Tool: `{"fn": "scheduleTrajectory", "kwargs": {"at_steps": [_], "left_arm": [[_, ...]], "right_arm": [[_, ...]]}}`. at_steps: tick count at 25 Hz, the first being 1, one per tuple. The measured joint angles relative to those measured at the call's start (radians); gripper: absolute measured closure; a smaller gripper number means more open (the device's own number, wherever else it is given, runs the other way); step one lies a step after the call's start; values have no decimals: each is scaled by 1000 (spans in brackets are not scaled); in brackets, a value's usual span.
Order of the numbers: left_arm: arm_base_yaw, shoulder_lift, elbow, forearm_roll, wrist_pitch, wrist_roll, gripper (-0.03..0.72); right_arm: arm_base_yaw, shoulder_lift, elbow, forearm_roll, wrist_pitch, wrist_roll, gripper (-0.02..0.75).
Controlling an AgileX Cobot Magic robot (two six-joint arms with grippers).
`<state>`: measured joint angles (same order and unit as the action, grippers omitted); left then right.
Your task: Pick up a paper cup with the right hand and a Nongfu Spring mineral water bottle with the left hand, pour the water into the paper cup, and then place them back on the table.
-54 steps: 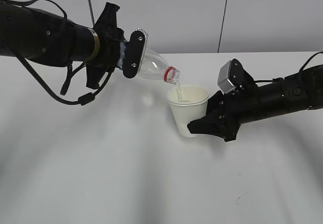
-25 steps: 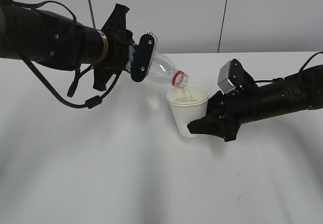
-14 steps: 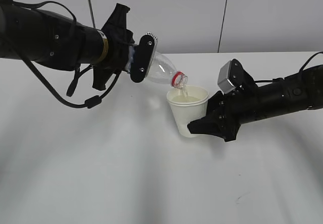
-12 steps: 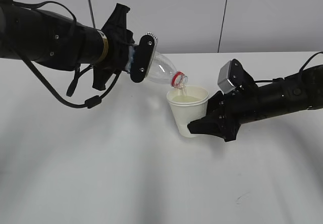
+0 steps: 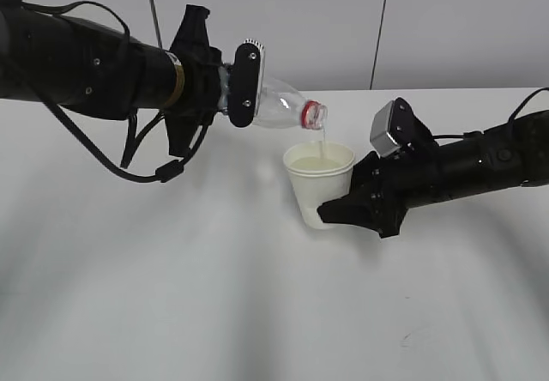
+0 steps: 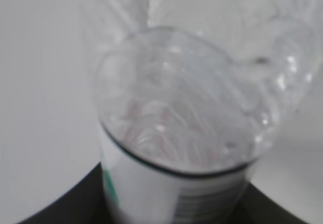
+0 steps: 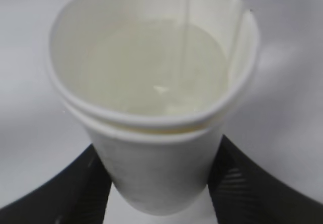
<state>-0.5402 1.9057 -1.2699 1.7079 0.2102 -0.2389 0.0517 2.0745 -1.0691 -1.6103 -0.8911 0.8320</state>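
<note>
My left gripper (image 5: 242,85) is shut on the Nongfu Spring mineral water bottle (image 5: 279,106) and holds it nearly level, its red-ringed mouth above the cup. A thin stream of water falls from it. The bottle fills the left wrist view (image 6: 181,128), between black fingers (image 6: 60,209). My right gripper (image 5: 343,209) is shut on the white paper cup (image 5: 316,179) and holds it upright just above the table (image 5: 214,295). The cup is filled with water close to the rim. In the right wrist view the cup (image 7: 156,158) sits between my two black fingers (image 7: 81,188), and the stream enters it.
The white table runs wide to the front and left. A tiny dark mark (image 5: 403,338) lies at the front right. Grey wall panels stand behind the table's back edge. Black cables (image 5: 141,154) hang below the left arm.
The left arm has tipped the bottle up from a downward slant to nearly level and raised its mouth. The stream has thinned and the water in the cup has risen. The right arm has begun to raise the cup slightly.
</note>
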Motion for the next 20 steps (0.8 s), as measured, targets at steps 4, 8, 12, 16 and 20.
{"fn": "scheduleTrajectory", "kwargs": {"at_steps": [4,8,12,16,20], "left_arm": [[0,0,-1,-103,-1,-25,388],[0,0,-1,-239,-27,-32,389],[9,0,-1,-386,-106,-35,389],[46,0,-2,-596,-235,-37,389],[95,0,-2,-798,-313,-40,389]], "right_arm": [[0,0,0,65,0,-43,330],[0,0,0,120,4,-80,330],[0,0,0,165,47,-99,330],[0,0,0,197,89,-126,330],[0,0,0,261,99,-176,330]]}}
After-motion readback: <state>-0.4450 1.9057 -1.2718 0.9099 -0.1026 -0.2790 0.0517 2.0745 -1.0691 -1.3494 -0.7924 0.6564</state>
